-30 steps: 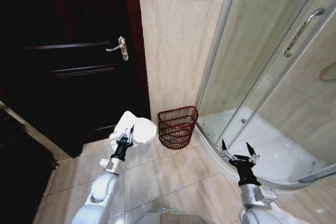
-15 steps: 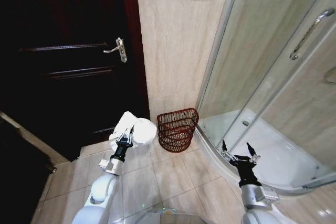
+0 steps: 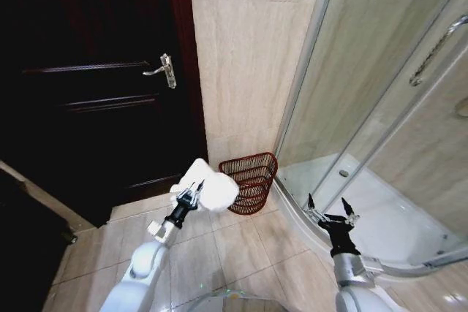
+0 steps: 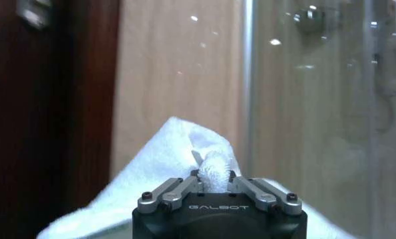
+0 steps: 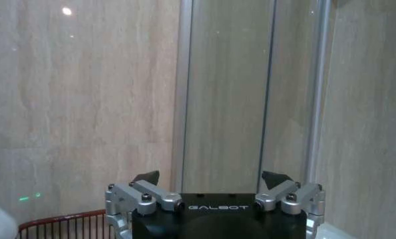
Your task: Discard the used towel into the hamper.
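A bunched white terry towel (image 3: 213, 189) is held in the left end effector (image 3: 193, 195), whose fingers are clamped tight on a pinched fold of the cloth, as seen in the left wrist view (image 4: 213, 175). The towel is carried above the beige tiled floor (image 3: 219, 242), just left of the small round hamper of dark reddish-brown open woven slats (image 3: 250, 178), and overlaps the hamper's left rim in the head view; whether the two touch cannot be told. The hamper stands on the floor against the beige tiled wall (image 3: 248, 56), between the dark wooden door (image 3: 95, 93) with its metal lever handle (image 3: 162, 69) on the left and the curved glass shower enclosure (image 3: 380, 107) on the right. The right end effector (image 3: 329, 212) is held near, to the right, over the edge of the shower's white base (image 3: 365, 210), with its fingers spread wide and nothing between them (image 5: 211, 181).
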Controlling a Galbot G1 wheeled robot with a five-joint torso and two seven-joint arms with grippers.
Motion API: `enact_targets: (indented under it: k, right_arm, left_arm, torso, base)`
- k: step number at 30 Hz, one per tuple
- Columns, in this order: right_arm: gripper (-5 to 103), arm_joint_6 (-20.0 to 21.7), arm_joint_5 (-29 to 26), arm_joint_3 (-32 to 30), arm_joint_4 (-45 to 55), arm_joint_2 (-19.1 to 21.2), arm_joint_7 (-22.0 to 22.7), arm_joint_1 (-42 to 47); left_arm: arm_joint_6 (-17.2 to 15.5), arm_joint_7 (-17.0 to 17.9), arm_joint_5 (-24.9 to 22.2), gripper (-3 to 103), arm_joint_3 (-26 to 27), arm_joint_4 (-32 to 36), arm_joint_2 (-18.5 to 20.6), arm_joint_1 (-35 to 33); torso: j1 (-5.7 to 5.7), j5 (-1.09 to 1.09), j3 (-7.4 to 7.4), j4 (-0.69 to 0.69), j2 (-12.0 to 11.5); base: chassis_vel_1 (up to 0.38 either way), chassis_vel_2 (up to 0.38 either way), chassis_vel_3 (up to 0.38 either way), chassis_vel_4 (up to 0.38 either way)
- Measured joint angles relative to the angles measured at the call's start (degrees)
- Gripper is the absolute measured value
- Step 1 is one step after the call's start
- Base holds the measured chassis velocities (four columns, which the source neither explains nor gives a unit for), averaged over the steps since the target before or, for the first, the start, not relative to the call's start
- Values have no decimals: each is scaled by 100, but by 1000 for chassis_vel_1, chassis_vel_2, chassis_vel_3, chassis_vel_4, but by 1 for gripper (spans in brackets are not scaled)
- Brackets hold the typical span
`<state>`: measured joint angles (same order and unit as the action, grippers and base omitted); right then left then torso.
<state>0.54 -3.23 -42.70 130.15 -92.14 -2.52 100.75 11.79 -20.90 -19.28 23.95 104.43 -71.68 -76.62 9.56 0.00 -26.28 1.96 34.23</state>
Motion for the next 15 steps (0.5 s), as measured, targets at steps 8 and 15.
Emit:
enact_targets:
  k: [8,15]
  right_arm:
    - [100,346,45,-121,-43,0,69,-302]
    - [100,571,48,-181,6,0,156,-470]
  left_arm:
    - [-425,179,7,12,-1447,-715,53,1388]
    - [-519,1015,23,12,-2298,-1644,-239,2637]
  torso:
    - [1,1,-1,0,1]
    - [2,1,-2,-2,1]
  base:
    - [0,0,0,0]
    - [0,0,0,0]
